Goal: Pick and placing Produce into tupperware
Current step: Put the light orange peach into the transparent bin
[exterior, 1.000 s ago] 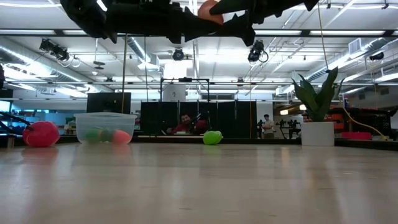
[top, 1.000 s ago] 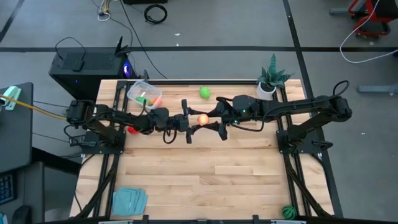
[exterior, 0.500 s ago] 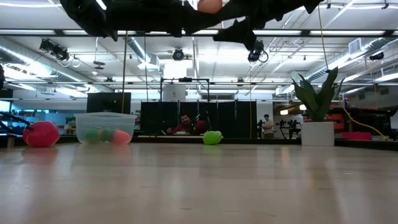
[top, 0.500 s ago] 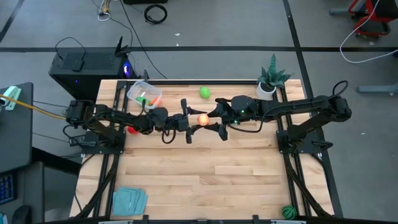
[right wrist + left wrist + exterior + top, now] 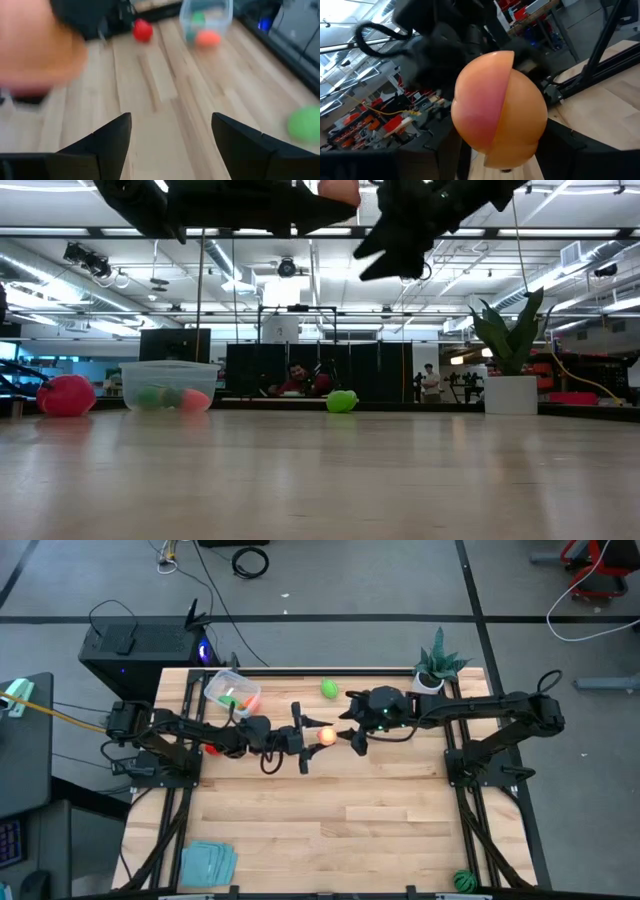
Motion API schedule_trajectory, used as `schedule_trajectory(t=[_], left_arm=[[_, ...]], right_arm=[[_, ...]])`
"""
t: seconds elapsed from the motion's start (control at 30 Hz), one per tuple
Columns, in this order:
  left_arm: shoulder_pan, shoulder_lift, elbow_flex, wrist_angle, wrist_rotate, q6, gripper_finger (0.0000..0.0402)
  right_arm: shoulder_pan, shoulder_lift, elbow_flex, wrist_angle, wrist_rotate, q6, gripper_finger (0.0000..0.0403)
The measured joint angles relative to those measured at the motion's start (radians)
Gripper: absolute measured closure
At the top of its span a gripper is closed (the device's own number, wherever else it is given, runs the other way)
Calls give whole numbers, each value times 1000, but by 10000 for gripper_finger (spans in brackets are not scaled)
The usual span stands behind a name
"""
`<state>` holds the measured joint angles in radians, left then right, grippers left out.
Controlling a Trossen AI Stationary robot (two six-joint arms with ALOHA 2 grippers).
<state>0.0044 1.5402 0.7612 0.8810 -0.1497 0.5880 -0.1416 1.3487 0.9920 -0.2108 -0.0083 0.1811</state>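
From above, an orange-pink toy fruit [image 5: 325,735] is seen pinched by the left end effector [image 5: 312,737] over the counter [image 5: 330,810]. The right end effector [image 5: 352,730] is spread beside it.

From the left wrist, the fruit [image 5: 500,107] looks smooth, light and hard. It is best held across its round middle.

From the right wrist, the tupperware [image 5: 206,20] is seen well apart.

Left arm stretches across the table's far half toward centre, wrist raised, left gripper [image 5: 305,736] clamped on an orange-pink fruit [image 5: 325,734]. Right arm reaches in from the right, right gripper [image 5: 352,729] just beside it, fingers [image 5: 112,142] spread, apparently clear of the fruit.
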Motion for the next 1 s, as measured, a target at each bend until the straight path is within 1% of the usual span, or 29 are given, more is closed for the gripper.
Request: schedule_trajectory(t=[0.13,0.27,0.33,0.4,0.5,0.6,0.7,0.83,0.93,1.0], left_arm=[[2,0,0,-2,-18,0,186],[1,-1,0,-4,-67,-7,189],[2,-18,-1,-31,-78,-45,189],[2,-56,7,-109,-82,-87,189],[7,-114,43,-283,-111,-143,185],[19,-157,98,-512,-173,-207,186],[43,-189,171,-765,-219,-312,189],[88,-201,277,-1093,-234,-488,187],[128,-201,348,-1275,-234,-579,187],[159,-201,381,-1374,-235,-628,189]], right_arm=[[-22,0,0,-136,-10,23,123],[-38,0,0,-245,-1,69,123],[-41,0,0,-286,27,88,123],[-41,0,-1,-307,65,104,123],[-42,-1,-2,-332,113,112,123],[-41,-1,-2,-330,118,112,123],[-41,-1,-2,-330,118,112,123],[-41,-1,-2,-328,119,112,123],[-41,-1,-2,-328,122,112,123],[-41,-1,-2,-328,143,114,123]])
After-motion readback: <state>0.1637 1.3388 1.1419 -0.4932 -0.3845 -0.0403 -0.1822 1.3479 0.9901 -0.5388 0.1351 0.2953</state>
